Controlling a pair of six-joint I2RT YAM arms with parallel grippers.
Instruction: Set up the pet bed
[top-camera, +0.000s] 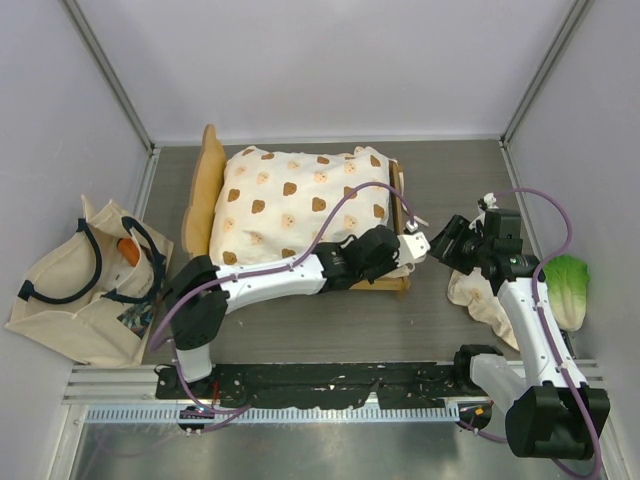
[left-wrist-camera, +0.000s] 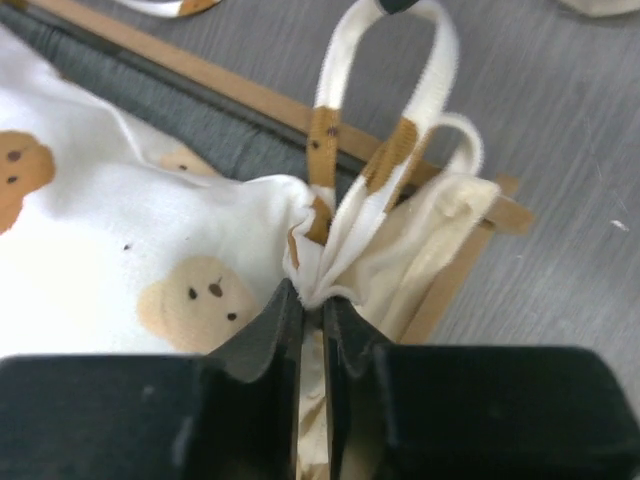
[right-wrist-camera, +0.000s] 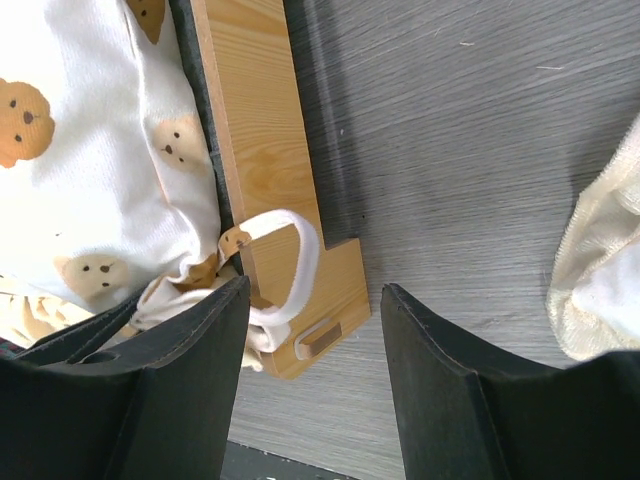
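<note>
The pet bed's light-wood frame (top-camera: 205, 190) stands mid-table with the cream bear-print cushion (top-camera: 300, 200) lying in it. My left gripper (top-camera: 412, 245) reaches across the bed's near side to its right front corner. In the left wrist view it (left-wrist-camera: 315, 300) is shut on the gathered corner of the cushion (left-wrist-camera: 120, 230), whose tie loops (left-wrist-camera: 440, 60) stick out over the wooden rail (left-wrist-camera: 250, 95) and grey base (left-wrist-camera: 200, 120). My right gripper (top-camera: 445, 240) hovers open just right of that corner. Between its fingers (right-wrist-camera: 315, 290) lie the frame's corner post (right-wrist-camera: 260, 130) and a tie loop (right-wrist-camera: 305, 250).
A beige tote bag (top-camera: 70, 290) with black handles lies at the left wall. A green lettuce toy (top-camera: 568, 285) rests by the right wall, and a cream cloth (top-camera: 478, 300) lies beneath my right arm, also visible in the right wrist view (right-wrist-camera: 600, 270). Grey walls enclose the table.
</note>
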